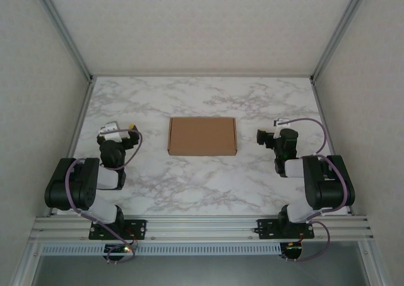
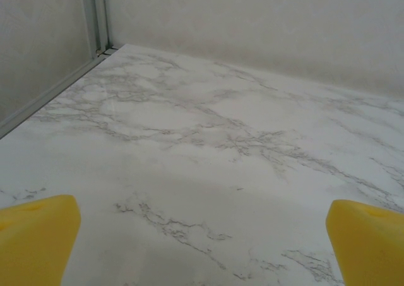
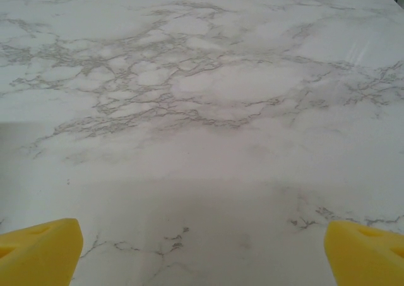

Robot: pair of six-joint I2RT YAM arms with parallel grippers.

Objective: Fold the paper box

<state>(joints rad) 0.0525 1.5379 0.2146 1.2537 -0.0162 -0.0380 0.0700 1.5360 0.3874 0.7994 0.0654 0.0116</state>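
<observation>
The left gripper (image 2: 202, 248) and right gripper (image 3: 202, 251) stood wide open, holding nothing, flanking the closed paper box (image 1: 202, 136) on the marble table (image 1: 189, 185).

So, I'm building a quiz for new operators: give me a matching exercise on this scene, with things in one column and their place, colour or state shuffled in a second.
Things:
1. paper box
2. left tool
3. right tool
4. table

Descriptions:
A. white marble with grey veins
B. open, to the right of the box, not touching it
C. brown, lying flat at mid-table
D. open, to the left of the box, not touching it

Pairs: 1-C, 2-D, 3-B, 4-A
</observation>
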